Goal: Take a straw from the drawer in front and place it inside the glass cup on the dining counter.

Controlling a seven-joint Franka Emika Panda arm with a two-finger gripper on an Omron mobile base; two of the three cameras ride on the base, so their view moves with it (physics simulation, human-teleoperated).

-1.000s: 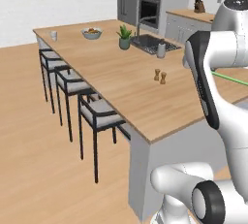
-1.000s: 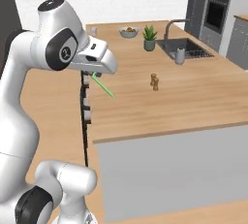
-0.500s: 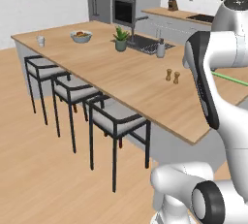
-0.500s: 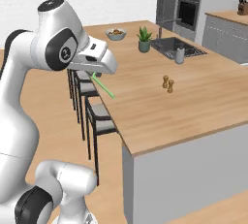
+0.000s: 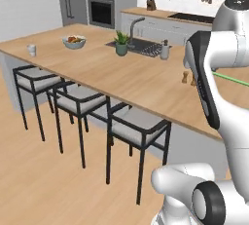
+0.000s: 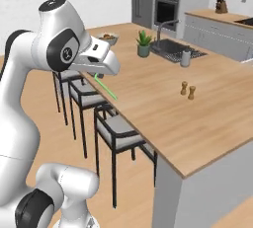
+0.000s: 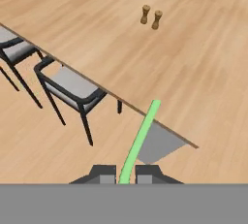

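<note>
Between the gripper's [image 7: 126, 173] two tips, pinched tight at one end, the green straw [image 7: 140, 138] pokes toward one o'clock. It looks light, thin and bendy (so squeeze gently). Glass cup [image 5: 31, 49] waits far off on the dining counter [image 5: 121, 78].

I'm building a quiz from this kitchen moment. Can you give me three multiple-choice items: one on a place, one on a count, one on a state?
1. Where is the small translucent glass cup?
A. near the far left corner of the light wood dining counter
B. beside the sink
C. on a stool

2. How many black-framed stools stand along the counter?
A. two
B. three
C. five

3. What is the end effector doing?
A. open, empty
B. shut on the thin bright green straw
C. shut on a shaker

Key: 1 A, the cup sits alone at that corner; 2 B, three seats show; 3 B, the straw juts from between the fingertips.
</note>
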